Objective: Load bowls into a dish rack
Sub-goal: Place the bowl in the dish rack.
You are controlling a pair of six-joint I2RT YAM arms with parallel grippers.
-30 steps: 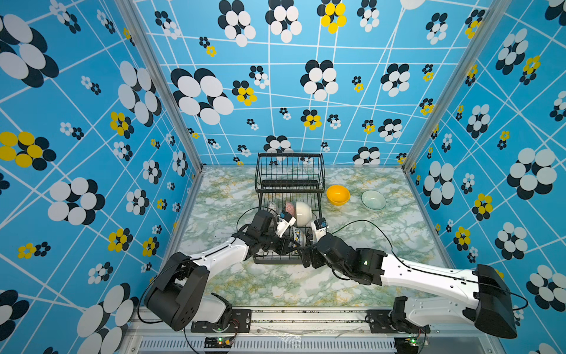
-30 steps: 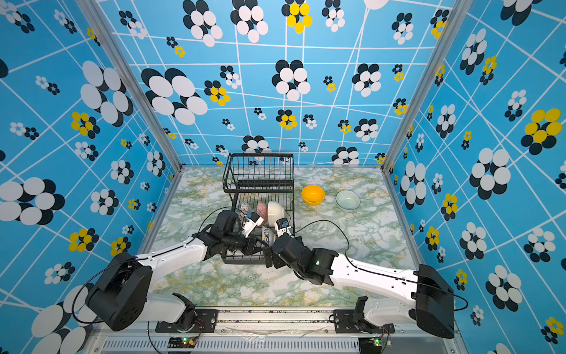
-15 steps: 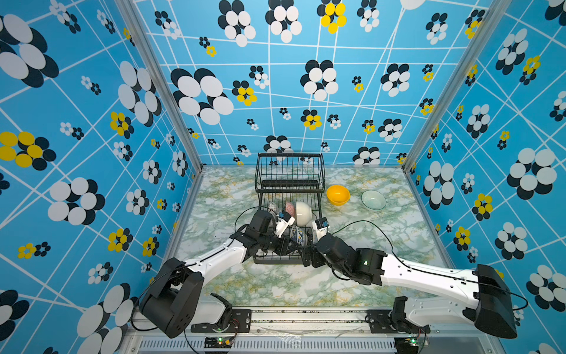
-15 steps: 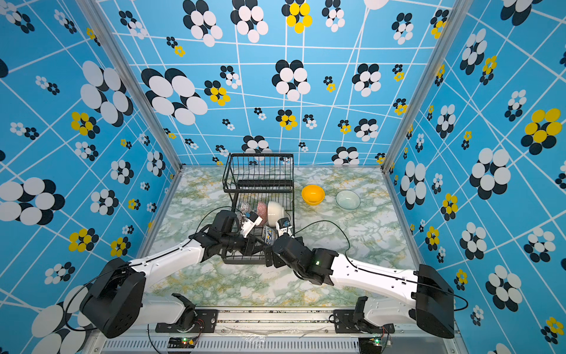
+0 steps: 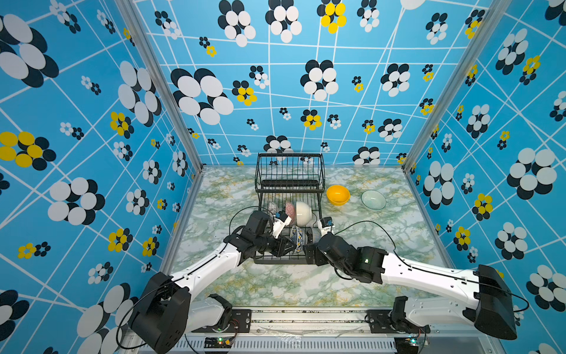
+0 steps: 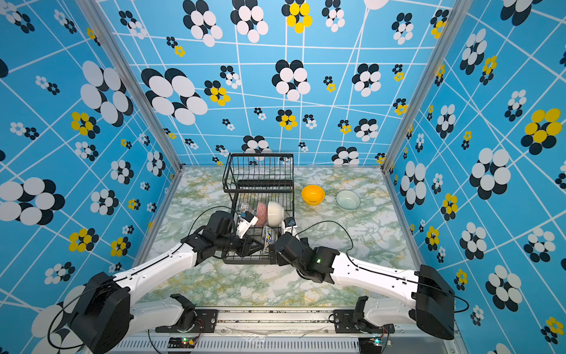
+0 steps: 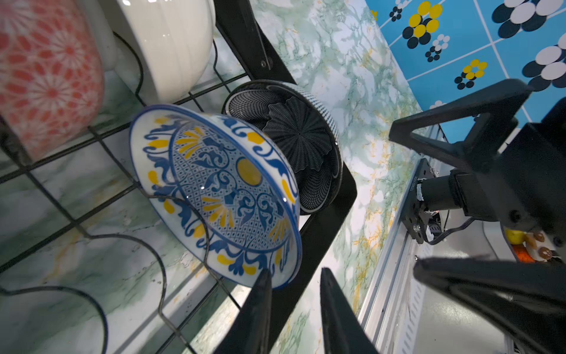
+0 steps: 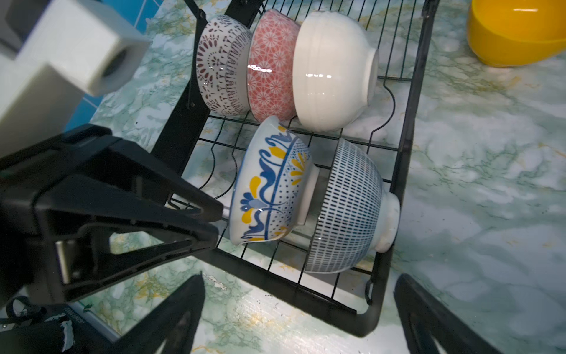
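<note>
Left end effector [image 8: 216, 226] is slightly apart, tips at the rim of the blue-yellow bowl [image 8: 269, 184], not clamped; right end effector [image 8: 300, 279] is wide apart and empty, by the near corner of the dish rack [image 5: 290, 171]. On edge in the lower tray: blue-yellow bowl and navy striped bowl [image 8: 346, 208] in the near row, dark-patterned bowl [image 8: 220, 64], pink-red bowl [image 8: 271, 61] and cream bowl [image 8: 330, 70] behind. Yellow bowl [image 5: 337, 194] and glass bowl [image 5: 373, 199] sit on the bench [image 5: 306, 285], right of the rack.
</note>
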